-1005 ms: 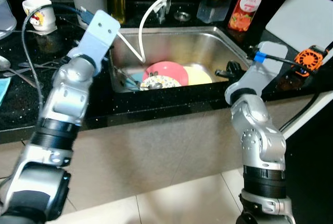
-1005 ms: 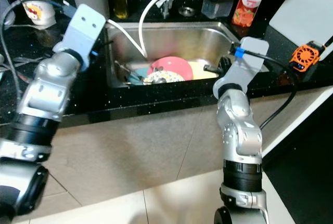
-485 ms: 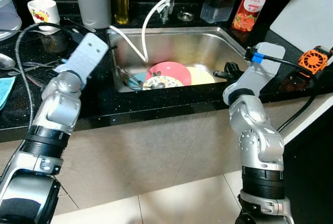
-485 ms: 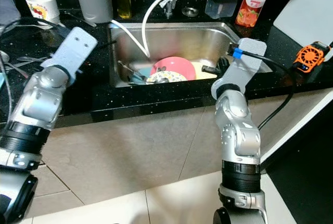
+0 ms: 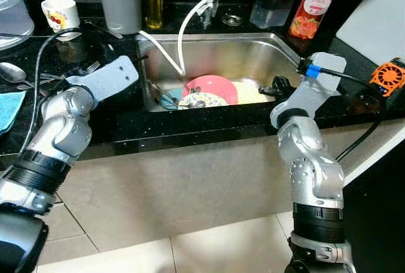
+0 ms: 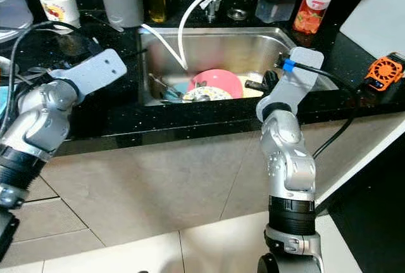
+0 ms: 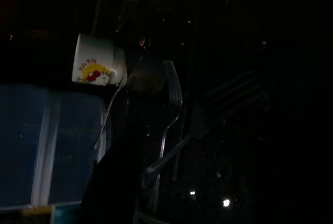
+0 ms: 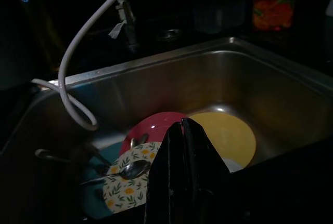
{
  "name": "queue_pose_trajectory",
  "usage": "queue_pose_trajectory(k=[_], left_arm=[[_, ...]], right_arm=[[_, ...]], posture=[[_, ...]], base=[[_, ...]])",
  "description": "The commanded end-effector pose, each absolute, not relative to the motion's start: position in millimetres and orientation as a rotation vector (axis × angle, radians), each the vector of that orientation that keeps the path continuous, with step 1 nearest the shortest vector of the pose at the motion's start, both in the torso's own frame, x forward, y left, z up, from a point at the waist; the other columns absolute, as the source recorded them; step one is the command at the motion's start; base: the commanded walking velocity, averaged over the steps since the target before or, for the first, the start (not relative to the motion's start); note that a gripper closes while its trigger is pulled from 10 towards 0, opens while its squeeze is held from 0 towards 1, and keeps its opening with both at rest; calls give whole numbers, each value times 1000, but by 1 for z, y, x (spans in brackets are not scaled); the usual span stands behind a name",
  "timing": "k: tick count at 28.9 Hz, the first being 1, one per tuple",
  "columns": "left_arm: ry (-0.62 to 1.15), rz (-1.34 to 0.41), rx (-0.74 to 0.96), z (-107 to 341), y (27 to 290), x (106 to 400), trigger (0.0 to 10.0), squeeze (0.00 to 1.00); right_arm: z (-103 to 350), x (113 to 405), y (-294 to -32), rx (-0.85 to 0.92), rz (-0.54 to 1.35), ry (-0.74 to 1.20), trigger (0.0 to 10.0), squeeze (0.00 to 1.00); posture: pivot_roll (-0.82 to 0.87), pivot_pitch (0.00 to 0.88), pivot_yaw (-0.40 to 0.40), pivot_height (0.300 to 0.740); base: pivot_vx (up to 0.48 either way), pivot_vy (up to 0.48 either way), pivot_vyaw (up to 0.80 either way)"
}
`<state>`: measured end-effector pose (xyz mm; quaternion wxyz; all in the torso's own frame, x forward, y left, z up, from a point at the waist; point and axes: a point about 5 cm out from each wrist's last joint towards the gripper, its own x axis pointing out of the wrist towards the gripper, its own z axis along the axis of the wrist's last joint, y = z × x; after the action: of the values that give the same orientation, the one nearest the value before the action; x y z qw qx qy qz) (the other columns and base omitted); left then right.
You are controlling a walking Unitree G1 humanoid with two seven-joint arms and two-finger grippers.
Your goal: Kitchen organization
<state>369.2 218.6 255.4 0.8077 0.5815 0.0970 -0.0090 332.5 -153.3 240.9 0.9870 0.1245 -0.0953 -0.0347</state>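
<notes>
Running across the scene, a black speckled counter [image 5: 120, 127] is seen with a steel sink [image 5: 253, 57] set into it; tiled floor lies below. In the sink, a pink plate [image 5: 212, 86], a yellow plate [image 8: 229, 135], a teal plate and a patterned plate [image 8: 127, 185] bearing a spoon [image 8: 127, 171] are stacked. The right gripper [image 8: 183, 130] is held clenched at the sink's front edge. The left gripper's state cannot be told; a fork [image 7: 169, 104] and mug [image 7: 96, 63] are seen beyond it.

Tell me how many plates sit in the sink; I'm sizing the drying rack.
At least 4: pink plate leaning mid-sink, yellow plate to its right, floral plate in front with a spoon on it, teal plate under the floral one. More may be hidden underneath.
</notes>
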Motion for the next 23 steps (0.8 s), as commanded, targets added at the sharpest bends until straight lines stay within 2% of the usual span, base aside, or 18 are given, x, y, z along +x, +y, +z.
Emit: queue_pose_trajectory(k=[1, 4, 10, 16, 17, 20, 22, 23], left_arm=[[229, -37, 1305, 259, 223, 369, 10000, 0], [302, -122, 1399, 249, 229, 366, 10000, 0], [350, -213, 1481, 242, 231, 369, 10000, 0], [340, -226, 1547, 239, 229, 377, 10000, 0], [332, -236, 1604, 237, 228, 383, 9961, 0], [318, -249, 1651, 234, 226, 388, 9529, 0], [306, -256, 1673, 232, 224, 392, 8510, 0], [301, -261, 1692, 229, 223, 393, 8510, 0]], right_arm=[[239, 332, -154, 253, -74, -189, 10000, 0], [239, 332, -155, 255, -76, -190, 10000, 0], [239, 332, -155, 255, -78, -190, 10000, 0], [239, 333, -155, 258, -79, -191, 10000, 0], [239, 333, -154, 259, -76, -192, 10000, 0], [240, 333, -154, 260, -76, -196, 10000, 0], [241, 334, -154, 261, -78, -200, 10000, 0], [242, 334, -154, 261, -79, -201, 10000, 0]], posture=[[285, 68, -52, 740], [288, 70, -54, 740], [293, 72, -51, 740], [298, 73, -53, 740], [302, 67, -50, 740], [302, 67, -50, 740], [297, 65, -52, 740], [295, 64, -53, 740]], base=[[0, 0, 0], [0, 0, 0], [0, 0, 0], [0, 0, 0], [0, 0, 0], [0, 0, 0], [0, 0, 0], [0, 0, 0]])
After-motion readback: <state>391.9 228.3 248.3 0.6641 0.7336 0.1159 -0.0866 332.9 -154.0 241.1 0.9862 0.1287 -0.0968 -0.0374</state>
